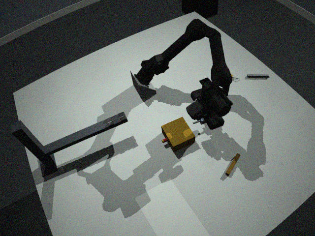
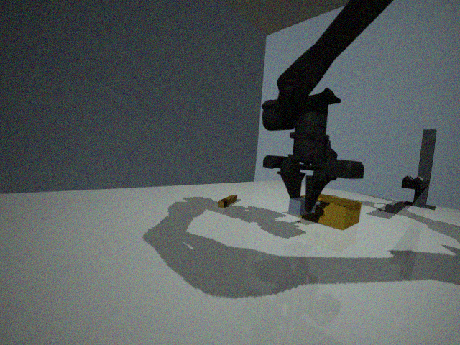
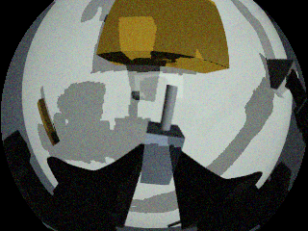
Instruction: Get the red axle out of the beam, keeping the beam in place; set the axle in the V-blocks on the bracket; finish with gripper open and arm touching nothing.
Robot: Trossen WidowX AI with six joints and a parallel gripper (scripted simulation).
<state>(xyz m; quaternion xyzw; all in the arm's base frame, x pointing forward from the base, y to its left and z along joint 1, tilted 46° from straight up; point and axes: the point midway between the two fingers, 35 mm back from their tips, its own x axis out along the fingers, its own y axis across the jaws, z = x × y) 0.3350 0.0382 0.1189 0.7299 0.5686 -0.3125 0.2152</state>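
Red axle (image 1: 164, 140) juts sideways from yellow beam (image 1: 176, 131) (image 2: 338, 215) (image 3: 185, 34), long axis roughly level.

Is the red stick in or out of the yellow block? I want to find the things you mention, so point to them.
Partly out: in the top view, the red stick's end (image 1: 165, 139) pokes from the yellow block (image 1: 177, 131) (image 2: 341, 215) (image 3: 188, 31). The rest is hidden.

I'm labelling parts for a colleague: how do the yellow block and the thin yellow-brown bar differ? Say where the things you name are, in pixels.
The yellow block (image 1: 177, 132) (image 2: 340, 215) (image 3: 166, 34) is chunky; the yellow-brown bar (image 1: 233, 164) (image 2: 227, 201) (image 3: 46, 121) is slim and long. The block has a red-and-yellow stub jutting from one side; the bar shows none. Both rest on the table and neither is in the gripper.
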